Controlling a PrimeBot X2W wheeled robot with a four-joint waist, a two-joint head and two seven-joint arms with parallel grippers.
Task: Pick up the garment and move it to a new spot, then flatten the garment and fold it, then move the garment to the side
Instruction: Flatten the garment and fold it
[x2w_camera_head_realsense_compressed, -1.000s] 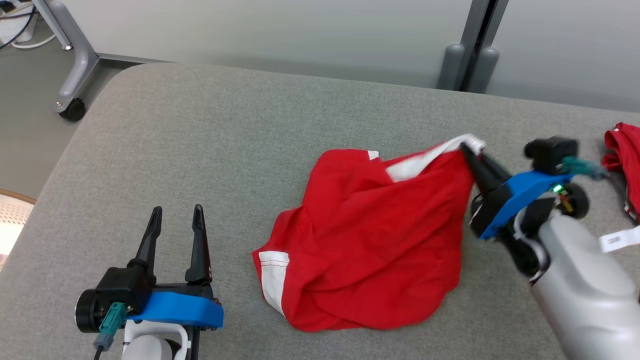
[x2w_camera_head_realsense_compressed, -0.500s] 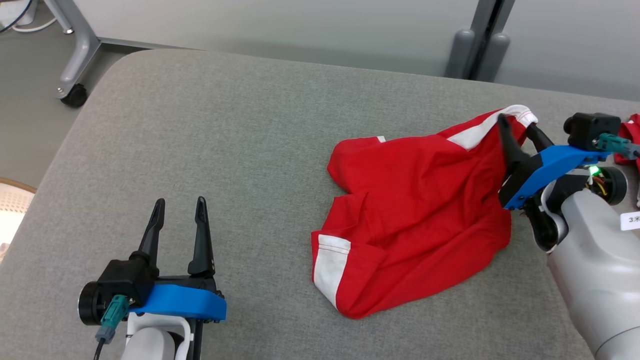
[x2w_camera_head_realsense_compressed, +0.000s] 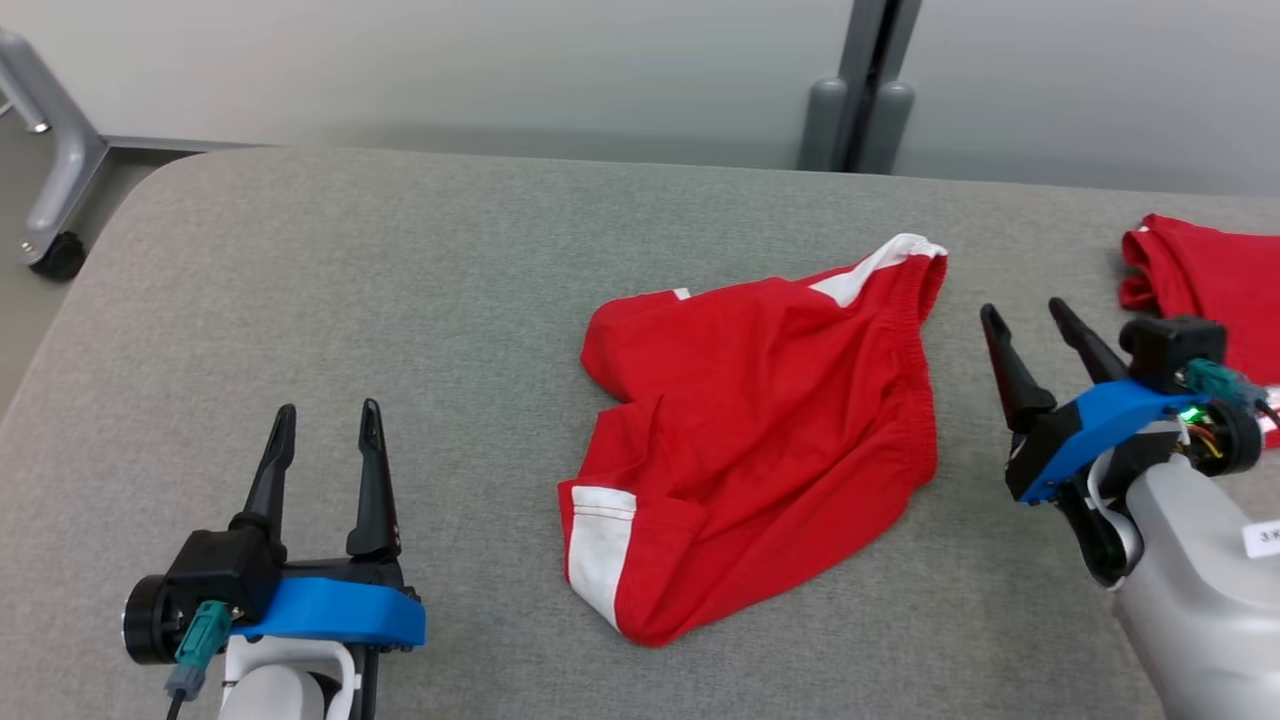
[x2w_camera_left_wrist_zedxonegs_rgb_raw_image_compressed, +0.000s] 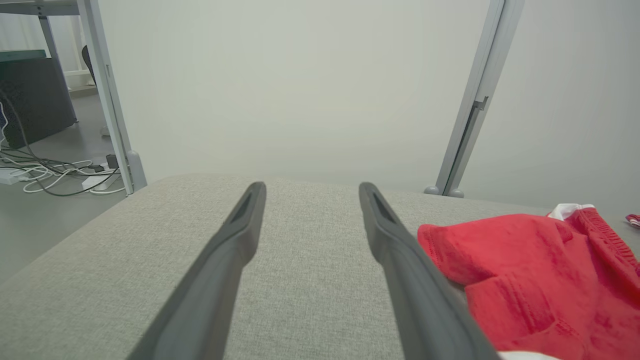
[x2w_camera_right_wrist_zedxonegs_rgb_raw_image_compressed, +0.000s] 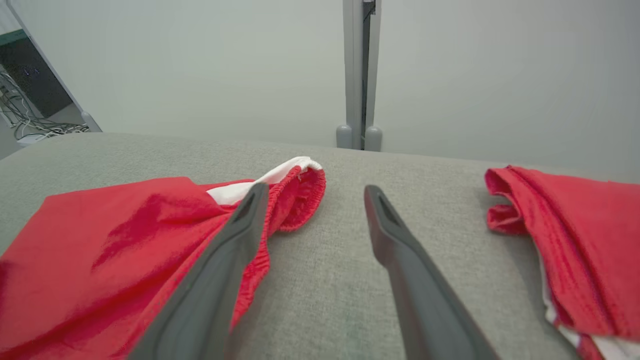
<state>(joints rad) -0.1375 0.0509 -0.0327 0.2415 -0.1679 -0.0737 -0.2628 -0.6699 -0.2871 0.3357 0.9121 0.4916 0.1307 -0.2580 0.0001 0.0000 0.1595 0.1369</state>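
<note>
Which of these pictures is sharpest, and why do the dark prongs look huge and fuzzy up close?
Head view: sharpest, evenly lit, faint shadow beside the red garment. Left wrist view: the left gripper sits near the wide-angle lens, so its fingers loom large and blur toward the bottom edge. Right wrist view: same for the right gripper.

A grey fabric tabletop (x2w_camera_head_realsense_compressed: 400, 260) spans the head view, with its rounded corner at 10 o'clock. At 3 o'clock, by the right edge, a spare red cloth (x2w_camera_head_realsense_compressed: 1200, 270) lies folded on it, with some white at its lower edge. Behind the tabletop stands a pale wall (x2w_camera_head_realsense_compressed: 450, 60). At 1 o'clock a grey post (x2w_camera_head_realsense_compressed: 868, 50) rises against the wall, with two rounded feet (x2w_camera_head_realsense_compressed: 826, 120) at its base. At 10 o'clock a grey leg (x2w_camera_head_realsense_compressed: 60, 170) stands on the floor on a black caster (x2w_camera_head_realsense_compressed: 55, 255). In the left wrist view, at 9 o'clock, loose cables (x2w_camera_left_wrist_zedxonegs_rgb_raw_image_compressed: 55, 172) lie on the floor near a dark cabinet (x2w_camera_left_wrist_zedxonegs_rgb_raw_image_compressed: 30, 97).
</note>
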